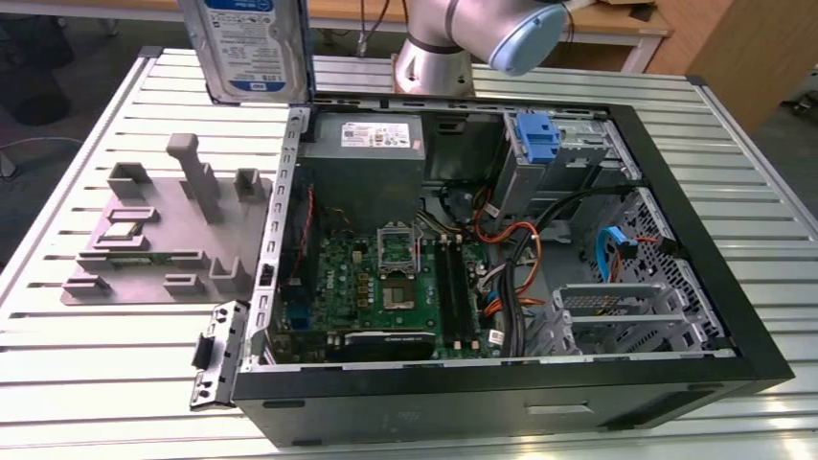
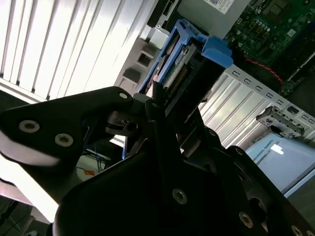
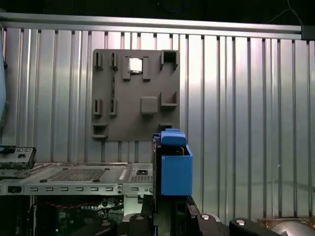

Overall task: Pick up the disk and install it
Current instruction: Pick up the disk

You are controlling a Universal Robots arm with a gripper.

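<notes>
Disk (image 1: 245, 46) aloft, upright, over slatted table (image 1: 102, 383) by open computer case (image 1: 715, 287) back corner | gripper (image 2: 158, 105) clenched on disk's edge, blue bracket outward | grey fixture plate (image 3: 135, 93) lies beside case

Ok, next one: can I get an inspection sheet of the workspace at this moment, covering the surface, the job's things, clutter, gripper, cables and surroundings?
Surface: slatted silver metal table, carrying an open black computer case lying on its side.
Job's things: silver hard drive in a blue plastic bracket, lifted clear of the table, outside the case, at the exterior view's upper left.
Clutter: grey moulded fixture plate beside the case; grey power-supply box and a second blue plastic bracket inside the case.
Gripper: black gripper, shut on the hard drive's edge.
Cables: orange, black and blue cables, loose inside the case.
Surroundings: wooden furniture beyond the table.
</notes>
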